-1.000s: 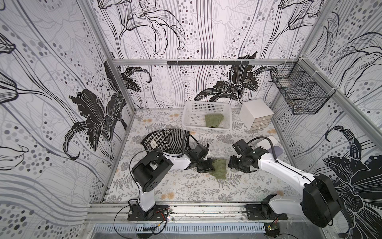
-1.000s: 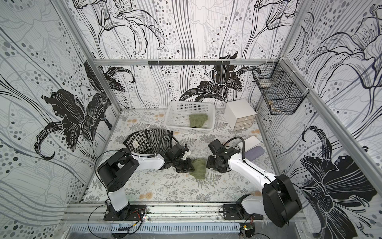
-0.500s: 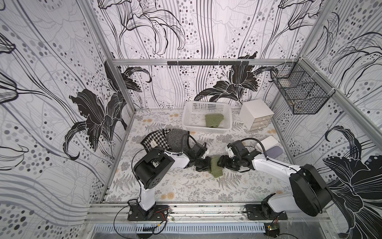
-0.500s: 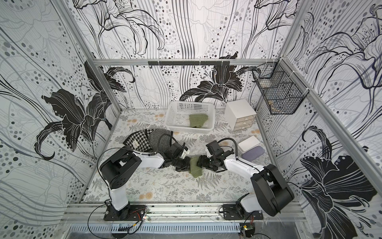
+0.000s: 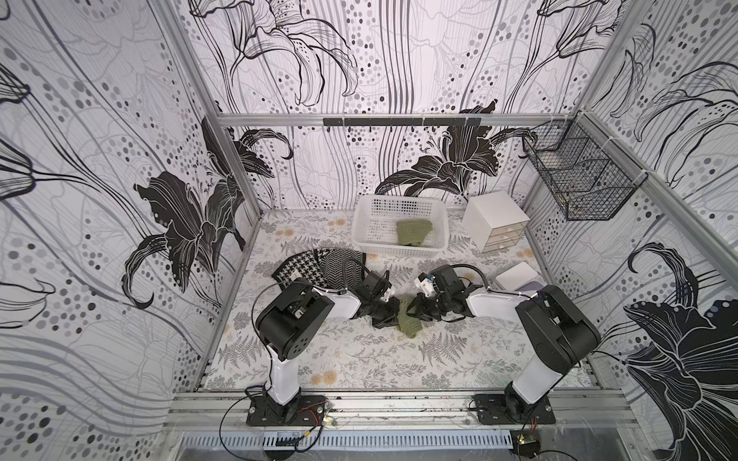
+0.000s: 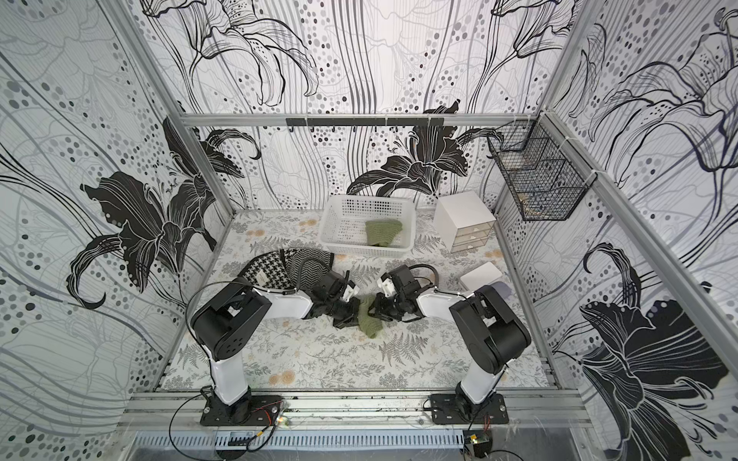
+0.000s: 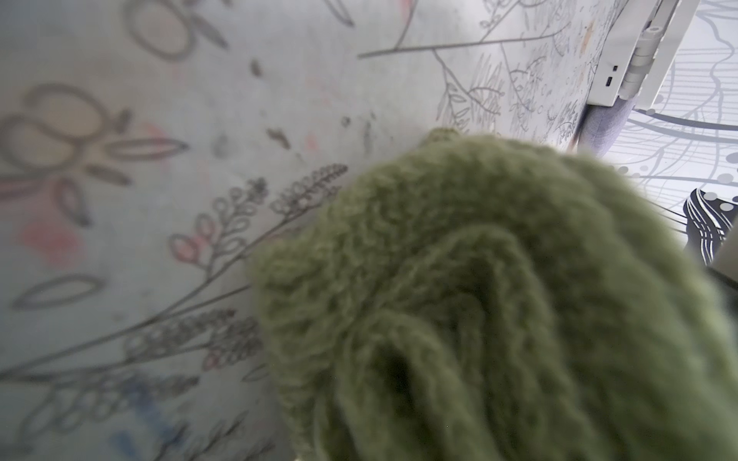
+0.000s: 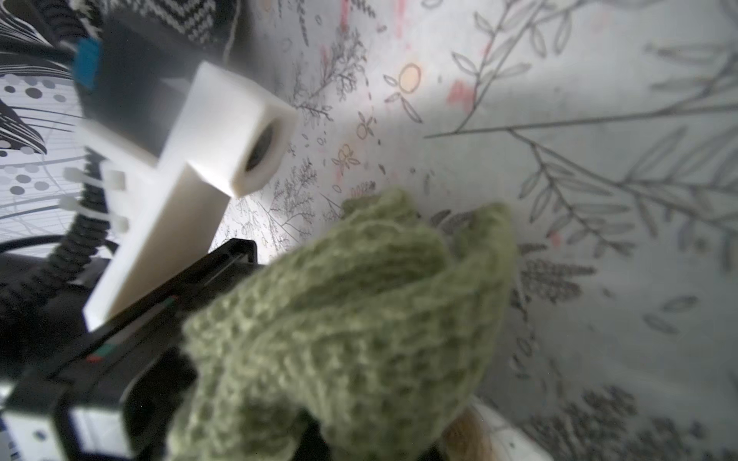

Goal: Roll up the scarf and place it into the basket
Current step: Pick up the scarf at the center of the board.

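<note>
**Right claw closing on the green scarf at mid-table**

At the front edge, the two arm bases stand on a metal rail [image 5: 399, 403]. Behind it lies the mat [image 5: 359, 359] with fern print, and both arms reach low over it toward the middle.

There the scarf [image 5: 410, 325], a green knit, is bunched into a short thick bundle on the mat. It is not in the basket. The left gripper [image 5: 396, 317] meets it from one side and the right gripper [image 5: 415, 311] from the other, so the bundle sits between the two. The left claw is shut, and the right claw is closing on the scarf. Their fingers are hidden in the wool, and I cannot tell how much of it, if any, each one holds. In the left wrist view the scarf [image 7: 479, 299] fills much of the picture, in soft folds. In the right wrist view its [image 8: 359, 319] far end touches the mat.

Just behind the left arm lie black-and-white patterned cloths [image 5: 315, 267], flat on the mat. Near the right wall is a low white box [image 5: 515, 275].

Farther back stands the basket [image 5: 383, 250], well apart from the scarf. Inside it lies another green knit [image 5: 413, 233]. Beside the basket, toward the right wall, is a drawer box [image 5: 493, 217]. A wire basket [image 5: 579, 187] hangs high on the right wall.
</note>
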### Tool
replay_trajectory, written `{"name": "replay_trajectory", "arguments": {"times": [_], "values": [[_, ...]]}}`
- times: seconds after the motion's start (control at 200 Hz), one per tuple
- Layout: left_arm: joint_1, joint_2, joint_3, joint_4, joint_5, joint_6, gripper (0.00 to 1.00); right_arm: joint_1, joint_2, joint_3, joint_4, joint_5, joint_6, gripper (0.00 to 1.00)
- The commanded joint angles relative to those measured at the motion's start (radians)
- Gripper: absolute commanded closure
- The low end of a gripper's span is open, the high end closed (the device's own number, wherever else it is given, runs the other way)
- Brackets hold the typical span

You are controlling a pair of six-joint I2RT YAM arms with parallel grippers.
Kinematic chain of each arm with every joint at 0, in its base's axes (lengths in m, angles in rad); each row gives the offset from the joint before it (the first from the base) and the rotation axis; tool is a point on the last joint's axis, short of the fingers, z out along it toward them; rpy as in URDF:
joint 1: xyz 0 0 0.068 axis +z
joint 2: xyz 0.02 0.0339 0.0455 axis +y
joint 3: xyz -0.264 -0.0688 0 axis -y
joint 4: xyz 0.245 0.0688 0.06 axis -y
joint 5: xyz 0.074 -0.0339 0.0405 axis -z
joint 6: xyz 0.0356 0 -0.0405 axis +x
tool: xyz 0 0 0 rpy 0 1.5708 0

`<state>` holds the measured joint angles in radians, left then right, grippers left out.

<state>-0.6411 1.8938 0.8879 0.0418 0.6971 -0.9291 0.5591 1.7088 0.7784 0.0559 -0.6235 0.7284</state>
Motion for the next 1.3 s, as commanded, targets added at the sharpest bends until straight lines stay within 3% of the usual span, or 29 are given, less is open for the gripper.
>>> {"name": "replay_trajectory", "arguments": {"times": [0.0,0.06,0.09,0.145,0.215,0.23,0.521,0.821,1.046,1.131,1.291], "values": [[-0.059,0.063,0.036,0.051,-0.044,0.032,1.0,0.1,0.09,-0.048,0.008,-0.065,0.024,1.0],[-0.052,0.06,0.04,0.043,-0.043,0.035,1.0,0.1,0.071,-0.047,-0.002,-0.057,0.019,1.0],[-0.046,0.053,0.042,0.038,-0.043,0.038,0.92,0.099,0.063,-0.039,-0.012,-0.054,0.017,1.0],[-0.023,0.034,0.035,0.036,-0.033,0.04,0.59,0.099,0.04,-0.022,-0.04,-0.033,0.009,1.0],[0.023,-0.024,0.014,0.021,-0.029,0.054,0.05,0.093,0.018,0.021,-0.094,-0.014,-0.012,1.0],[0.039,-0.042,0.008,0.012,-0.033,0.059,0.0,0.092,0.015,0.033,-0.107,-0.011,-0.019,1.0],[0.26,-0.367,-0.006,-0.286,-0.106,0.217,0.01,0.042,0.107,0.444,-0.371,-0.036,-0.149,1.0],[0.352,-0.474,-0.005,-0.386,-0.121,0.255,0.01,0.015,0.232,0.751,-0.475,-0.072,-0.151,1.0],[0.516,-0.584,-0.007,-0.468,-0.18,0.269,0.01,-0.043,0.448,1.18,-0.647,-0.074,-0.189,1.0],[0.539,-0.608,0.025,-0.493,-0.223,0.27,0.01,-0.061,0.524,1.307,-0.687,-0.074,-0.186,1.0],[0.557,-0.613,0.075,-0.497,-0.191,0.276,0.01,-0.096,0.714,1.605,-0.745,-0.05,-0.15,1.0]]}}
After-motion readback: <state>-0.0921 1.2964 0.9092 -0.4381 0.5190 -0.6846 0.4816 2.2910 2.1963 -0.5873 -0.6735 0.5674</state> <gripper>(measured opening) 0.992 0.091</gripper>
